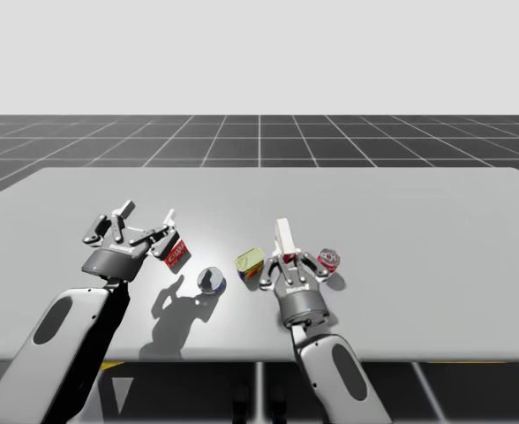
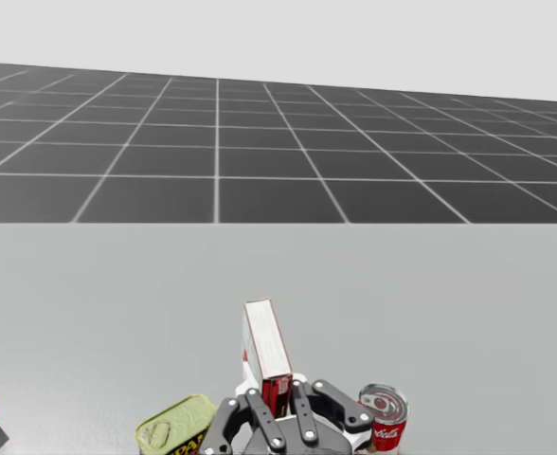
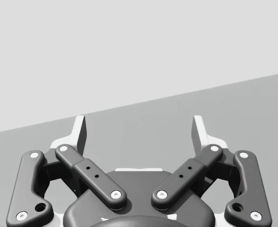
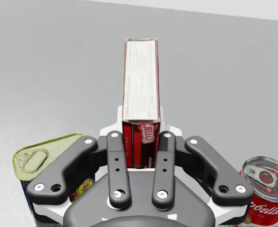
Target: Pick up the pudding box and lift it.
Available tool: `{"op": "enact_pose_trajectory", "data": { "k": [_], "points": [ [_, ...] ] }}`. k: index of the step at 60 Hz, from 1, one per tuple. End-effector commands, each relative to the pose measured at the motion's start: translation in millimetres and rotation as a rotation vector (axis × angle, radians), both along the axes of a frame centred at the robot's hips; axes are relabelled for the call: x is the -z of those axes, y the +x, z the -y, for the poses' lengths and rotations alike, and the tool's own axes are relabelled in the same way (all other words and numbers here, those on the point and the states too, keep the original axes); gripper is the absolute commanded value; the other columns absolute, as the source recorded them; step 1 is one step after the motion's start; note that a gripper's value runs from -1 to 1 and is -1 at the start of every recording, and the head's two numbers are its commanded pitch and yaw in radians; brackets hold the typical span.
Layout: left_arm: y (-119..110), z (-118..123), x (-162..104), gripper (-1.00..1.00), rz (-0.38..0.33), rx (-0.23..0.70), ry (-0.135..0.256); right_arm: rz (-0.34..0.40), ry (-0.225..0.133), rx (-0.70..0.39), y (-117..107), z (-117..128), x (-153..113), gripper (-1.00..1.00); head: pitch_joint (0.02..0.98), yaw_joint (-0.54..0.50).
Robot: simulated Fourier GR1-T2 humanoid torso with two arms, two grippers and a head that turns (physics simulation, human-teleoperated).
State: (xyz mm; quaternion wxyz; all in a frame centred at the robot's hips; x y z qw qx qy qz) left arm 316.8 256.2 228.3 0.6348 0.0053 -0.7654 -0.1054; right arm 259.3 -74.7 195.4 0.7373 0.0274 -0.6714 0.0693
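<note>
Red-and-white pudding box (image 4: 140, 85) is sitting upright, clenched in my right gripper (image 4: 140, 142), mid-frame in the high view; left gripper (image 3: 139, 135) is hanging spread open at frame left; I'm guessing a straight lift comes next.

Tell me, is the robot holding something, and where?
My right gripper clamps the red and white box by its near end; my left gripper is open, holding nothing.
</note>
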Motion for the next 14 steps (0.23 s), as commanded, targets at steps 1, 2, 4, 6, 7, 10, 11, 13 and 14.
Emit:
{"op": "enact_pose_trajectory", "data": {
  "k": [1, 2, 4, 6, 7, 10, 11, 13, 14],
  "points": [
    [0.0, -0.8, -0.3, -1.0, 0.001, -0.002, -0.002, 0.133, 0.017, 0.066, -0.1, 5.3, -47.3, 1.0, 0.462, -0.14],
    [-0.2, -0.9, -0.3, -1.0, 0.001, -0.004, -0.004, 0.148, 0.02, 0.068, -0.9, 6.2, -51.7, 1.0, 0.462, -0.14],
    [-0.1, -1.0, -0.3, -1.0, 0.0, -0.004, -0.005, 0.172, 0.025, 0.072, -1.6, 7.8, -58.2, 1.0, 0.463, -0.14],
    [-0.1, -1.0, -0.3, -1.0, 0.0, -0.005, -0.005, 0.188, 0.029, 0.075, -2.0, 9.2, -63.2, 1.0, 0.464, -0.14],
    [-0.1, -1.0, -0.3, -1.0, 0.0, -0.004, -0.005, 0.204, 0.031, 0.077, -2.6, 10.6, -68.1, 1.0, 0.464, -0.14],
    [0.0, -1.0, -0.3, -1.0, 0.0, -0.004, -0.005, 0.251, 0.035, 0.087, -4.2, 14.2, -81.1, 1.0, 0.465, -0.14],
    [0.1, -1.0, -0.3, -1.0, 0.0, -0.004, -0.005, 0.259, 0.037, 0.088, -4.6, 14.9, -83.8, 1.0, 0.466, -0.14],
    [0.1, -1.0, -0.3, -1.0, 0.0, -0.004, -0.005, 0.276, 0.039, 0.09, -5.7, 16.3, -89.0, 1.0, 0.466, -0.14],
    [0.1, -0.9, -0.2, -1.0, 0.0, -0.004, -0.005, 0.286, 0.038, 0.09, -6.2, 17.0, -91.6, 1.0, 0.466, -0.14]
  ]
}}
